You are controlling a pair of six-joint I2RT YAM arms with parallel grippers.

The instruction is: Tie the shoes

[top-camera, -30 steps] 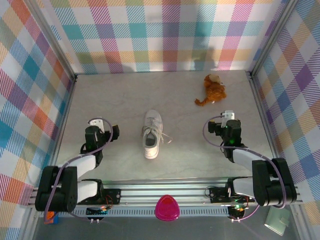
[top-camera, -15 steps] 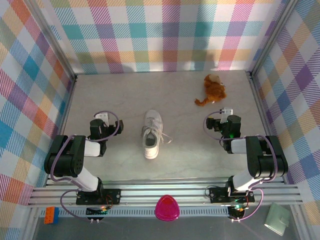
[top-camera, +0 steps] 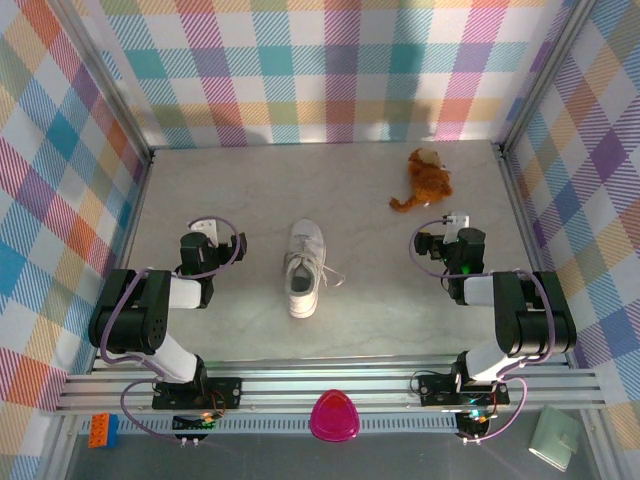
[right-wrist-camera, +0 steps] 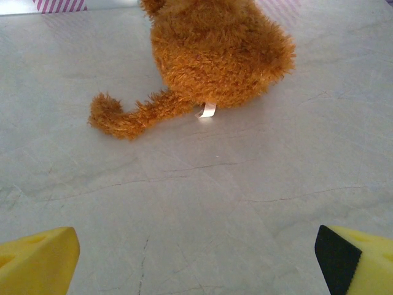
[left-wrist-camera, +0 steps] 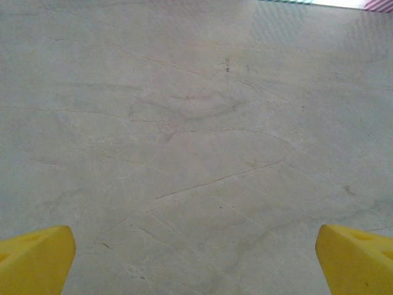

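Arms: both shifted slightly farther out since a second ago; sneaker [top-camera: 304,268] unmoved. Left gripper [top-camera: 204,230], right gripper [top-camera: 455,224]: jaws wide apart, empty. Sneaker: midway between them, long axis near-to-far, left arm nearer.

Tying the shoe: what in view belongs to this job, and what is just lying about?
Job: white sneaker; its loose laces.
Lying about: brown plush toy, far right; pink object at the near edge.

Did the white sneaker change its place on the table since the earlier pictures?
No. The sneaker lies where it was, at the same distance and direction from the plush toy.
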